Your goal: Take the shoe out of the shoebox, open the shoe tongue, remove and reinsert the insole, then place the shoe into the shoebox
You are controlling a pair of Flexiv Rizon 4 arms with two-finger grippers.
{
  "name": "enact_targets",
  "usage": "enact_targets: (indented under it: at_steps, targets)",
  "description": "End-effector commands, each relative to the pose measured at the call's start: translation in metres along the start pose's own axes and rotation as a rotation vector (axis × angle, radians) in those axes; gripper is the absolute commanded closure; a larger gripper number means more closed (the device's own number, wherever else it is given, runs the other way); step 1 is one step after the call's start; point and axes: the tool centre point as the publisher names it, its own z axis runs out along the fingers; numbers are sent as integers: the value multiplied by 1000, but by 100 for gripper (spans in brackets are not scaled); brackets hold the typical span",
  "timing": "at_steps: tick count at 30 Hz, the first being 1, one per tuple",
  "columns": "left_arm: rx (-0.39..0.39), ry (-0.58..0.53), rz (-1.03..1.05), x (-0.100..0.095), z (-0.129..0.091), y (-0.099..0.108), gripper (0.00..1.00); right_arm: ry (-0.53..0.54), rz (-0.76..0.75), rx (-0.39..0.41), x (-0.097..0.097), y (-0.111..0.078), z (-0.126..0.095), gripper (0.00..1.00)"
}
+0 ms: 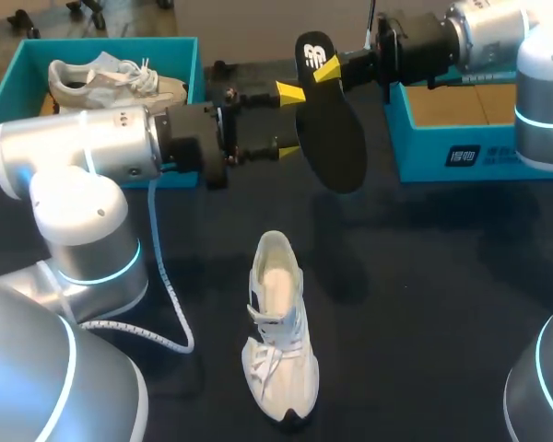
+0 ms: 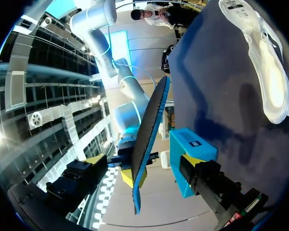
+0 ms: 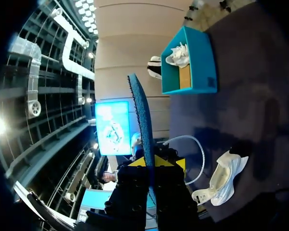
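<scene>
At the far left stands the teal shoebox (image 1: 120, 44) with one pale sneaker (image 1: 101, 81) lying inside. Next to it, the left claw (image 1: 290, 120) is above the table with its fingers wide apart, holding nothing, just beside the black insole (image 1: 336, 138). The white sneaker (image 1: 278, 341) lies on the dark table below, tongue opened. The right claw (image 1: 324, 72) pinches the insole at its heel end, so it hangs in the air. A second teal box (image 1: 442, 152) is at the right.
</scene>
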Motion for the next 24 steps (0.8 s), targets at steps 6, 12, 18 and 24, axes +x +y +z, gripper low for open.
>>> enact_targets:
  at_steps: [6,12,18,24]
  targets:
    - [0,-7,22,-1,22,-5,0,-3,2,-1,1,0,0,100]
    - [13,-5,36,-5,33,-4,9,-3,2,-1,1,0,0,100]
    - [19,-20,38,-13,35,-6,20,-3,2,-1,1,0,0,100]
    - [20,-23,34,-16,29,-9,43,-3,2,-1,1,0,0,100]
